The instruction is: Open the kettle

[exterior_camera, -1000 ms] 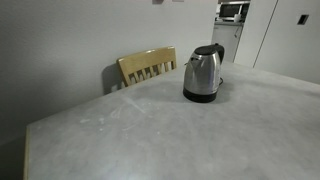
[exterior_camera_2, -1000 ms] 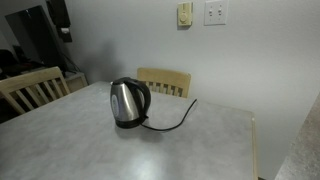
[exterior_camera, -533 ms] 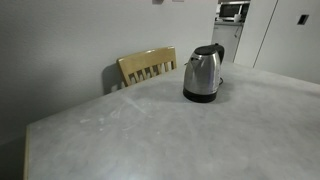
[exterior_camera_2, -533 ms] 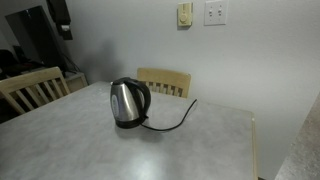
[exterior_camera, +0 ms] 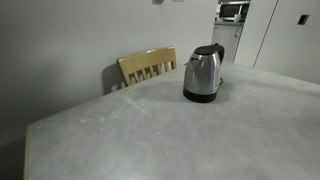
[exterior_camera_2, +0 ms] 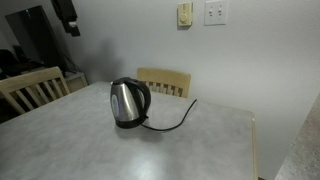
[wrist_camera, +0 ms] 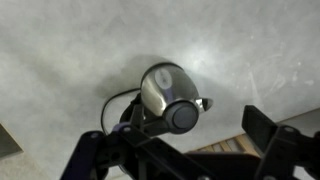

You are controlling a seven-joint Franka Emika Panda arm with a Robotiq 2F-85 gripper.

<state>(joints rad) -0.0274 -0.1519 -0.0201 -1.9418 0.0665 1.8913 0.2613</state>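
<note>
High above the kettle (wrist_camera: pixel 157 88), gripper (wrist_camera: pixel 172 128) wide apart, holding nothing. Could miss the lid (wrist_camera: pixel 184 115) and tip the kettle if pushed sideways.

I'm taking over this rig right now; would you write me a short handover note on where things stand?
Gripper: open and empty, hanging above the table; in the wrist view the kettle lies below it, apart from the fingers.
Kettle: upright on its base on the table, in front of a wooden chair. Its cord trails across the tabletop.
Done: nothing that shows. The lid is down in both exterior views.
Left: bring the gripper down to the kettle and open the lid, probably minding the cord.
</note>
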